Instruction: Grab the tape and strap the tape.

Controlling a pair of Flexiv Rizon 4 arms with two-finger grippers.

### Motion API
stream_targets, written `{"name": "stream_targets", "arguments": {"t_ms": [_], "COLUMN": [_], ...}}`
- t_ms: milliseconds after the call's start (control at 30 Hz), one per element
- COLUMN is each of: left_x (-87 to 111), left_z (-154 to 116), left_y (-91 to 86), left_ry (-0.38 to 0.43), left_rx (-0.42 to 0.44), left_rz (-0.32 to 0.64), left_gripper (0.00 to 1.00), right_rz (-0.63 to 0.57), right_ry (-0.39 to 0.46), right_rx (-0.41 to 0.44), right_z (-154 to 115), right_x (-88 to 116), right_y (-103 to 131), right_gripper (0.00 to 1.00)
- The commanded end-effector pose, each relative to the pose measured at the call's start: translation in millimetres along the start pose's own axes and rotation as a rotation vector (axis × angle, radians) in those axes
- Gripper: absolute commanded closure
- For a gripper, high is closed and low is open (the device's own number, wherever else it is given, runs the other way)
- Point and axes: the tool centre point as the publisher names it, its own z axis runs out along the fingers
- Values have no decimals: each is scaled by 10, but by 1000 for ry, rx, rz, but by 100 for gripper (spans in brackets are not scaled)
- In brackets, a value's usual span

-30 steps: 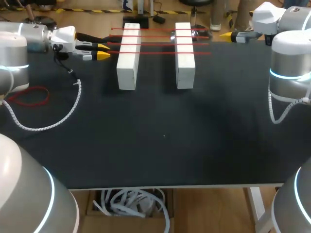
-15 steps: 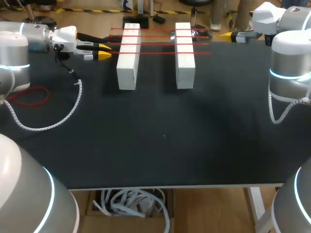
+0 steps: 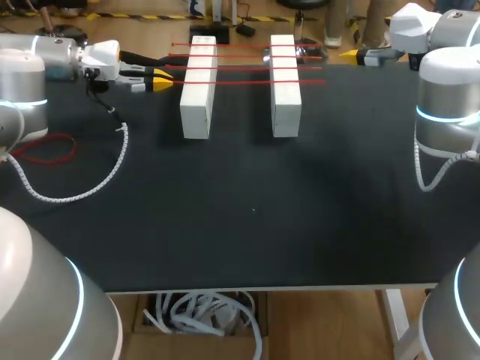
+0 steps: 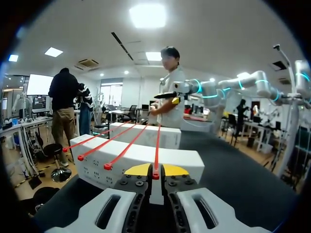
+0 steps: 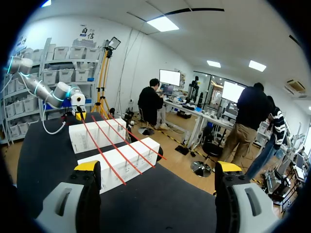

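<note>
Fingers of the left gripper [image 4: 155, 171] are closed narrow on the end of the nearest red tape [image 3: 240, 81], which lies across both white blocks [image 3: 197, 86], beside three other tapes [image 3: 240, 55]. To strap it well, I think the pull must go straight and level — not sideways. The right gripper [image 3: 349, 54] hangs wide open, well apart.

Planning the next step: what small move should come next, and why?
Probably bring the right gripper toward the free end of the nearest tape: the left gripper is shut on its other end, while the right one hangs open, apart.
</note>
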Motion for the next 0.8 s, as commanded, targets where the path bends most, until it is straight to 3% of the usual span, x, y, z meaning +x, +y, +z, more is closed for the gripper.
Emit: {"name": "stream_targets", "arguments": {"t_ms": [33, 133, 367, 800], "left_x": [-21, -15, 8, 154], "left_z": [-3, -8, -32, -9], "left_y": [15, 14, -66, -526], "left_ry": [6, 7, 17, 51], "left_rx": [3, 2, 20, 112], "left_rz": [-1, -1, 12, 39], "left_gripper": [90, 100, 100, 100], "right_rz": [0, 0, 0, 0], "right_ry": [1, 1, 1, 1], "right_rx": [3, 3, 3, 3], "right_z": [3, 3, 3, 3], "right_x": [-3, -3, -3, -3], "right_y": [4, 4, 4, 4], "right_gripper": [0, 0, 0, 0]}}
